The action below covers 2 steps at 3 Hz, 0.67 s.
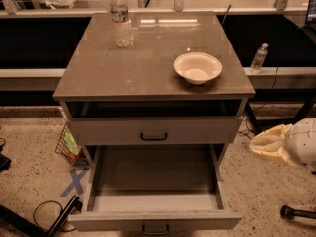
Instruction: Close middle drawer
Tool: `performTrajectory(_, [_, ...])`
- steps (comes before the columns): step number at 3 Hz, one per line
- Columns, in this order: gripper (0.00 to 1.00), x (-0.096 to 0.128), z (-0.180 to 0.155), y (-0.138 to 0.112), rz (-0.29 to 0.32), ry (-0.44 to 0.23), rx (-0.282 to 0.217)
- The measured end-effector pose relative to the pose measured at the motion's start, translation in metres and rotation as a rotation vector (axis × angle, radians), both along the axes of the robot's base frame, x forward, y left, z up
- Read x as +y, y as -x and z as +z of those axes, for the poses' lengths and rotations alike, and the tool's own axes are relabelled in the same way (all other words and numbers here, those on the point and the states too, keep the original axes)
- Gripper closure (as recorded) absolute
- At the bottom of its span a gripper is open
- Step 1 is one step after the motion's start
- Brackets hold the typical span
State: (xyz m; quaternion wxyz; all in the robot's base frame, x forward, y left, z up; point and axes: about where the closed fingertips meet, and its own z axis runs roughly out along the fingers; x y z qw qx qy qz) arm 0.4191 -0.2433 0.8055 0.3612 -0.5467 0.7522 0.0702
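The middle drawer point(155, 179) is pulled far out at the bottom of the grey cabinet. Its long side walls and flat, empty grey floor show, and its plain front with a small thin dark handle point(155, 228) is at the lower edge of the view. Above it is a shut drawer front with a bolder black handle point(153, 137). My gripper point(261, 144), cream-coloured on a white arm point(302, 142), hangs to the right of the cabinet. It is level with the open drawer, apart from it, and holds nothing.
On the cabinet top point(123, 68) stand a water bottle point(120, 19) and a white bowl point(197, 67). Another bottle point(258, 58) stands on the ledge at right. A wire basket point(69, 144), blue tape cross point(75, 181) and black cables point(49, 216) lie on the floor at left.
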Motion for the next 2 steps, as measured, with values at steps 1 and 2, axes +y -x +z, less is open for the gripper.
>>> performTrajectory(1, [1.0, -0.011, -0.036, 0.011, -0.053, -0.057, 0.029])
performTrajectory(2, [1.0, -0.031, -0.12, 0.05, -0.176, -0.198, 0.081])
